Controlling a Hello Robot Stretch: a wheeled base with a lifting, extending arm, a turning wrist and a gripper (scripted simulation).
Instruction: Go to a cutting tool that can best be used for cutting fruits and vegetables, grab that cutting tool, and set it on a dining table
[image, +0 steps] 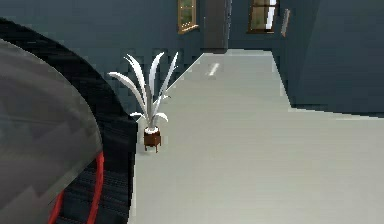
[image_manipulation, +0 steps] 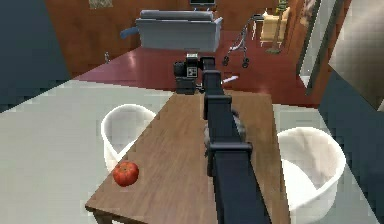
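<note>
Cutting tool first: in the arm side view my best candidate is a thin pale sliver (image_manipulation: 229, 79) just right of the arm's far end, at the far edge of the dining table (image_manipulation: 165, 150). It is too small to name, and I cannot tell whether it rests on the wood or hangs clear. The arm (image_manipulation: 228, 150) runs the length of the tabletop, which I judge is meant to put the gripper (image_manipulation: 186, 72) over the wood for the set-down. I cannot tell how wide the fingers stand or whether they hold anything, because the table edge and red floor sit right behind them. A red tomato (image_manipulation: 125, 173) lies near the table's near left corner, well apart from the arm. One white chair (image_manipulation: 125, 128) is drawn in on the left and another (image_manipulation: 312, 165) on the right. A grey sofa (image_manipulation: 180, 28) stands far beyond. In the forward view a potted plant (image: 151, 95) with pale striped leaves stands on pale floor (image: 250, 130), just beside a dark curved shape (image: 50, 110) on the left. A framed picture (image: 187, 14) and a window (image: 265, 12) hang on the far blue walls. The base seems parked side-on to the table so the arm can reach across it.
</note>
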